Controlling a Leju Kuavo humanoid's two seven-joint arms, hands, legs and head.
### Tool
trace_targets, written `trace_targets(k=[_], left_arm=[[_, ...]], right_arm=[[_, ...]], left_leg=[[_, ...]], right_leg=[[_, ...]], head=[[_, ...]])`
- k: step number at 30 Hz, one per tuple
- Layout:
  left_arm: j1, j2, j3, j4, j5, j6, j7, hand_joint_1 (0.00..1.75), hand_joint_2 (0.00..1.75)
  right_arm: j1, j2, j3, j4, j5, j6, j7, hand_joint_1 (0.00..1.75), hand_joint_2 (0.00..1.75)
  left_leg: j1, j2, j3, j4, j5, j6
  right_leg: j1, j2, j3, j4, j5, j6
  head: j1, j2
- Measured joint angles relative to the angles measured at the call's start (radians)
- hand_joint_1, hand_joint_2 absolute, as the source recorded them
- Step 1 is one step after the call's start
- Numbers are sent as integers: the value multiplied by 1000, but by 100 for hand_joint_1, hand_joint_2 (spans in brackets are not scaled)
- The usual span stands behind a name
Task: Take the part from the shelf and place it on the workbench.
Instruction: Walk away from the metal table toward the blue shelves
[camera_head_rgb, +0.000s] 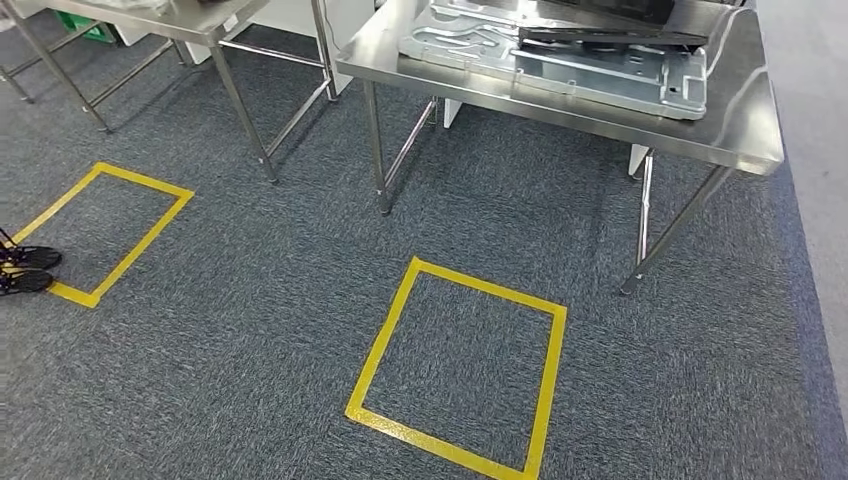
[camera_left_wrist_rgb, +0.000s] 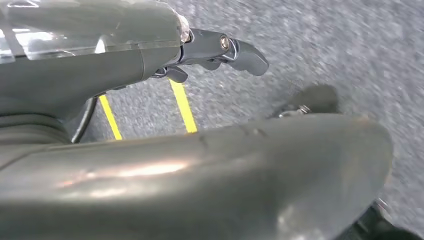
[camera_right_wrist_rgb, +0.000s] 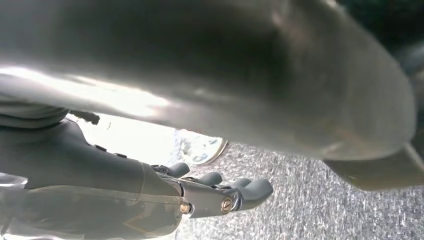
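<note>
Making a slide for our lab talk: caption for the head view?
Steel workbench holding a grey metal part, yellow floor square before it.

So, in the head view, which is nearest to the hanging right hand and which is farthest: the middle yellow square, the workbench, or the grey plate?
Judged from the right hand, hanging low:
1. Yellow square: floor, just ahead.
2. Workbench: beyond it, to the right.
3. Grey plate: farther back, on top.

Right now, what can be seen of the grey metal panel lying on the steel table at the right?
The flat grey stamped metal panel looks like pressed sheet metal, with raised ribs, curved cut-outs and small holes. It lies flat on the shiny steel table, reaching close to its front edge. A long dark flat piece rests across its far side. Its far end runs out of the head view. Nothing else touches it.
</note>
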Motion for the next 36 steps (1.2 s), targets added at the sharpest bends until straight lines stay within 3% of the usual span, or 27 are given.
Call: trace_targets(k=[2, 4, 6, 7, 8, 9, 11, 13, 15, 16, 18, 20, 21, 22, 23, 24, 26, 28, 30, 31, 32, 35, 36], left_arm=[[3, 0, 0, 0, -4, 1, 0, 0, 0], [-1, -1, 0, 0, -4, 1, 0, 0, 0], [-3, -3, -1, 0, -4, 1, 0, 0, 0], [-2, -4, -1, 0, -4, 1, 1, 0, 0], [-1, -4, -1, 0, -4, 1, 1, 0, 0], [0, -4, -1, 0, -4, 1, 2, 0, 0], [0, -4, -1, 0, -6, 1, 2, 0, 0], [-3, -4, -2, 0, -9, 1, 3, 0, 0], [-1, -5, -2, 0, -12, 1, 4, 0, 0], [1, -4, -3, 0, -13, 1, 5, 0, 0], [2, -4, -5, 0, -14, 0, 6, 0, 0], [-1, -4, -7, 0, -14, 0, 6, 0, 0], [-2, -4, -7, 0, -14, 0, 6, 0, 0], [-2, -4, -7, 0, -14, 0, 7, 0, 0], [-1, -4, -7, 0, -14, 0, 7, 0, 0], [1, -4, -7, 0, -14, 0, 8, 0, 0], [0, -4, -7, 0, -14, 0, 8, 0, 0], [-6, -4, -7, 0, -14, 0, 7, 0, 0], [-7, -4, -8, 0, -14, 0, 7, 0, 0], [-4, -4, -8, 0, -14, 0, 7, 0, 0], [-1, -4, -8, 0, -14, 0, 7, 0, 0], [-2, -4, -8, 0, -14, 0, 7, 0, 0], [-3, -5, -8, 0, -14, 0, 7, 0, 0]], right_arm=[[-1, 0, 0, 0, 1, 2, 2, 0, 0], [0, -2, -1, 0, 1, 3, 3, 0, 0], [-2, -2, -2, 0, 1, 4, 4, 0, 0], [-3, -3, -2, 0, 1, 5, 5, 0, 0], [-4, -3, -2, 0, 2, 5, 6, 0, 0], [-4, -3, -3, 0, 2, 5, 8, 0, 0], [-2, -3, -3, 1, 4, 7, 13, 0, 0], [0, -3, -3, 1, 5, 9, 14, 0, 0], [-2, -2, -3, 2, 6, 11, 14, 0, 0], [-4, 1, -3, 2, 6, 12, 14, 0, 0], [-3, 4, -3, 2, 7, 14, 14, 0, 0], [0, 5, -4, 2, 8, 15, 15, 0, 0], [1, 5, -4, 2, 9, 15, 15, 0, 0], [2, 5, -5, 2, 10, 15, 16, 0, 0], [2, 5, -5, 2, 12, 15, 16, 0, 0], [1, 5, -5, 2, 13, 16, 17, 0, 0], [1, 5, -6, 2, 16, 16, 19, 0, 0], [2, 5, -6, 2, 19, 16, 22, 0, 0], [1, 5, -6, 2, 22, 16, 24, 0, 0], [0, 5, -6, 2, 23, 16, 25, 0, 0], [-1, 5, -7, 2, 24, 16, 25, 0, 0], [0, 4, -7, 2, 25, 17, 25, 0, 0], [0, 4, -7, 2, 25, 17, 25, 0, 0]], left_leg=[[6, -22, 1, -10, 7, 8], [11, -43, 1, -16, 14, 15], [11, -66, -1, -15, 15, 18], [12, -79, -1, -15, 16, 18], [12, -94, 0, -13, 16, 17], [14, -109, 1, -10, 15, 15], [15, -139, -4, 2, 13, 6], [16, -162, -19, 12, 15, -8], [18, -183, -32, 12, 23, -22], [19, -181, -36, 14, 23, -28], [18, -140, -59, 59, -5, -36], [18, -88, -115, 180, -66, -43], [19, -78, -144, 245, -91, -45], [20, -73, -163, 288, -101, -46], [20, -69, -163, 293, -92, -46], [20, -64, -143, 258, -66, -43], [14, -28, -69, 123, -6, -33], [4, 7, -23, 31, 13, -20], [-1, -1, -20, 14, 8, -10], [3, -12, -19, 9, 11, -6], [6, -23, -17, 3, 14, -1], [12, -48, -14, -9, 23, 11], [12, -52, -15, -9, 24, 13]], right_leg=[[-3, 31, -6, 23, -21, 11], [-9, 90, -47, 117, -77, 20], [-11, 113, -103, 239, -125, 25], [-12, 116, -115, 268, -126, 27], [-14, 117, -110, 259, -105, 29], [-18, 122, -89, 214, -68, 30], [-26, 162, -38, 95, -6, 31], [-30, 199, -18, 32, 2, 24], [-29, 193, -19, 22, -2, 10], [-28, 181, -19, 20, 1, 3], [-29, 154, -16, 13, 6, -12], [-25, 122, -15, 12, 6, -20], [-23, 107, -15, 12, 5, -22], [-21, 92, -15, 12, 4, -23], [-20, 79, -14, 12, 3, -23], [-19, 66, -11, 12, 1, -23], [-15, 42, -4, 12, -5, -18], [-9, 21, -1, 13, -10, -10], [-5, -1, 3, 10, -13, -2], [-5, -4, 6, 10, -15, 4], [-7, 12, 6, 16, -23, 10], [-13, 98, -32, 99, -79, 20], [-13, 108, -45, 123, -93, 20]], head=[[0, 0], [0, 0], [0, 0], [0, 0], [0, 0], [0, 0], [0, 0], [0, 0], [0, 0], [0, 0], [0, 0], [0, 0], [0, 0], [0, 0], [0, 0], [0, 0], [0, 0], [0, 0], [0, 0], [0, 0], [0, 0], [0, 0], [0, 0]])
